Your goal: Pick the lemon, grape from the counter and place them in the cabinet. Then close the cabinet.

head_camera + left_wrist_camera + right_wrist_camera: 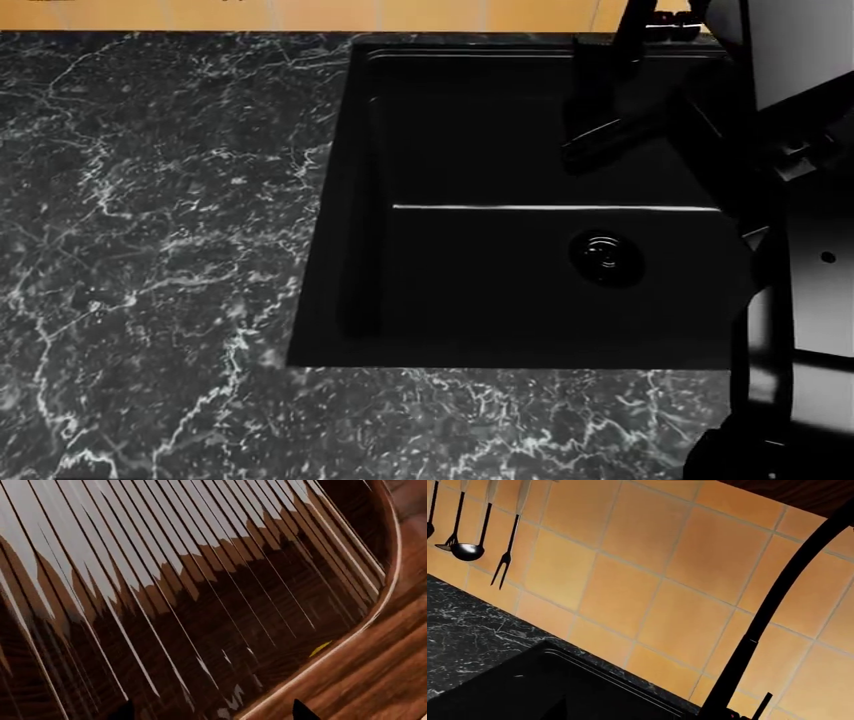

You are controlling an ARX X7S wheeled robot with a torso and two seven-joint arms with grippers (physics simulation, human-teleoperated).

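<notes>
Head view: veined marble counter (147, 250).

No legible text — none anywhere.

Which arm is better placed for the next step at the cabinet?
Left, probably: its wrist camera looks closely at the cabinet's ribbed glass door, while the right wrist camera faces the tiled wall and faucet.

One dark marble counter (147, 250) with white veins, one glossy black sink basin (534, 280), one tall black faucet (774, 610), and four hanging black utensils (467, 550).
</notes>
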